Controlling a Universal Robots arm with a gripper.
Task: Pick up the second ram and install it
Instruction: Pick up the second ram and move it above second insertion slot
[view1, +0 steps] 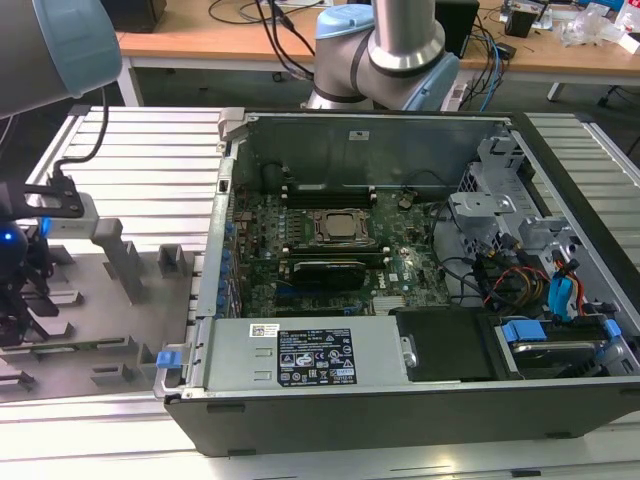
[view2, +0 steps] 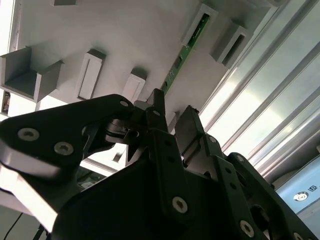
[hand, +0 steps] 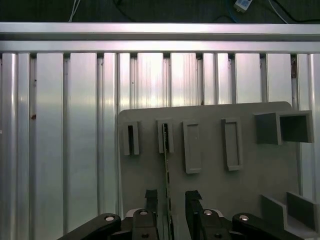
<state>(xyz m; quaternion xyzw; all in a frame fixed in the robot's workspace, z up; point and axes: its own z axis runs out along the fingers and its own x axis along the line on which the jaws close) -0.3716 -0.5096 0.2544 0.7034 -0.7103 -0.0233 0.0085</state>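
Note:
The second ram (hand: 166, 165) is a thin green stick seen edge-on, standing upright in a slotted holder of the grey fixture plate (hand: 250, 185). In the second wrist view the ram (view2: 186, 47) runs away from the fingertips towards a holder block. My gripper (hand: 172, 194) is open, one dark finger on each side of the ram's near end, with a gap on both sides. The same straddle shows for the gripper (view2: 174, 107) in the second wrist view. In the exterior view the gripper (view1: 18, 300) hangs over the plate (view1: 110, 300) at the exterior view's left.
An open computer case (view1: 400, 400) lies at the exterior view's centre and right, with the motherboard's processor socket (view1: 335, 226) and black memory slots (view1: 325, 262) inside. Several empty grey holder blocks (hand: 232, 144) stand on the plate. Ribbed aluminium table (hand: 65, 125) surrounds it.

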